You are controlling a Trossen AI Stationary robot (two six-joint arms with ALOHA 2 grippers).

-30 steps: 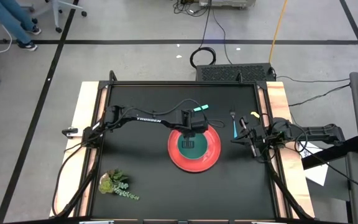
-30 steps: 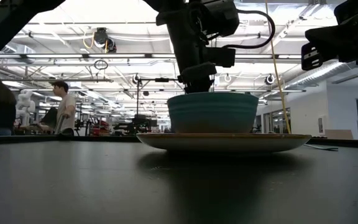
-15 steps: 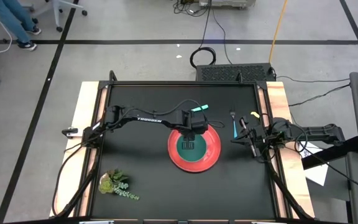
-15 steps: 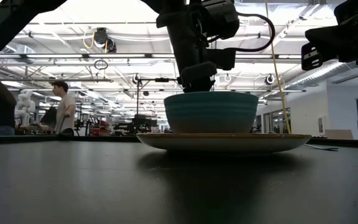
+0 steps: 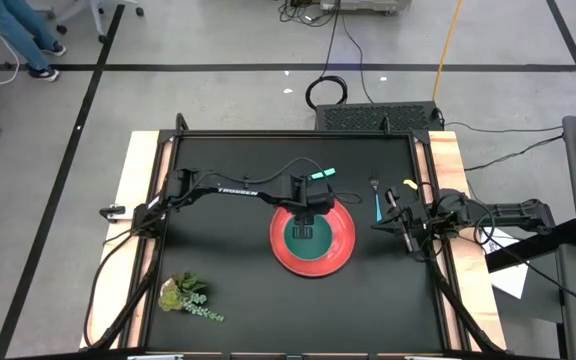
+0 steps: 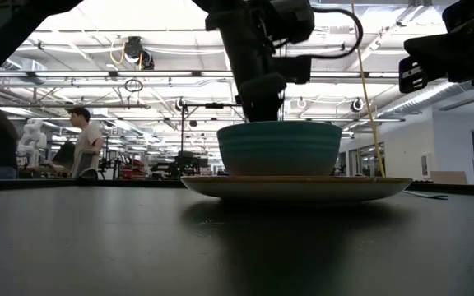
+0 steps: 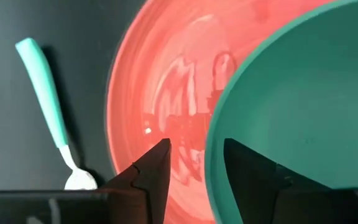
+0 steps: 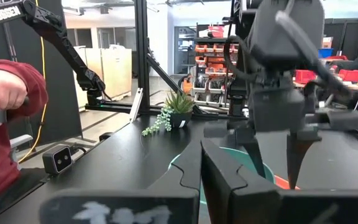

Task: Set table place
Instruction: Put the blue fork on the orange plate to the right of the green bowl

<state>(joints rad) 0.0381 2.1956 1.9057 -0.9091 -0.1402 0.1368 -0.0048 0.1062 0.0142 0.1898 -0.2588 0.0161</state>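
The teal bowl (image 5: 318,243) (image 6: 280,148) sits by its base in the red plate (image 5: 280,245) (image 6: 295,187), which lies flat on the black table (image 5: 218,250). My left gripper (image 5: 308,208) (image 7: 194,158) hangs open just above the bowl's far rim (image 7: 215,155), one finger over the plate and one over the bowl's hollow. The teal-handled spoon (image 5: 323,174) (image 7: 42,87) lies beyond the plate. The blue-handled fork (image 5: 379,205) lies to the right of the plate. My right gripper (image 5: 390,203) (image 8: 202,149) waits shut beside the fork.
A leafy plant sprig (image 5: 183,295) (image 8: 169,109) lies near the table's near-left corner. Pale wooden strips (image 5: 138,200) run along the left and right sides. Beside the table, a person's red-sleeved hand (image 8: 2,93) shows in the right wrist view.
My left gripper has risen a little from the bowl's rim, as the low view shows. The bowl stays in the plate.
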